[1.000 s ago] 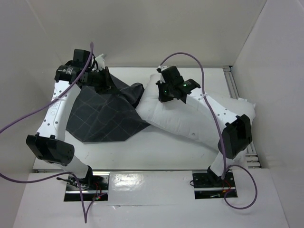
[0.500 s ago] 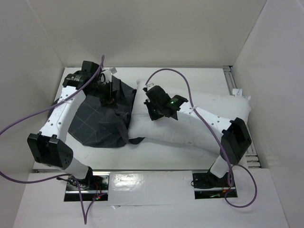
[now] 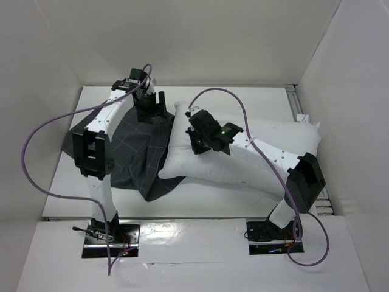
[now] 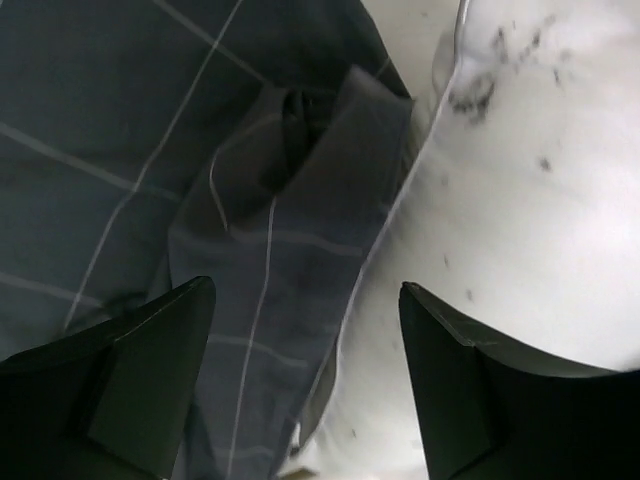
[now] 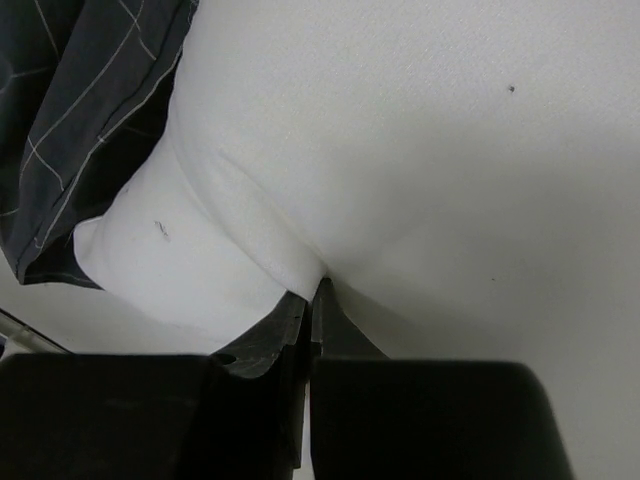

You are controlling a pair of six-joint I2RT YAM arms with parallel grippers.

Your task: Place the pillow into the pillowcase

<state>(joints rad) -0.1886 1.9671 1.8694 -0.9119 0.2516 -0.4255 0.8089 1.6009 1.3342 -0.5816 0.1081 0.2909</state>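
The left gripper (image 4: 305, 295) hangs with its jaws wide apart and nothing between them, over the line where the pillowcase (image 4: 150, 120) meets the pillow (image 4: 540, 200). The right gripper (image 5: 311, 296) is closed on a small pleat of pillow cloth near the pillow's left end. The pillow lies across the middle and right of the table. Its left end rests against and partly over the rumpled right edge of the case, which is spread limp to the left. None of the pillow looks to be inside yet, though the frames do not show the mouth clearly. The chief risk, as I judge it, is that nothing holds the mouth open: a push from the right arm would likely shove the loose case along the table or bunch it under the pillow's corner instead of feeding the pillow in. If the left jaws come down where they hang, they could take both layers of the folded flap beneath them and pinch the opening shut, or catch pillow cloth along with the case. The right grip is only a thin fold of fabric, so a hard pull may stretch it or let it slip, leaving the plump bulk behind.
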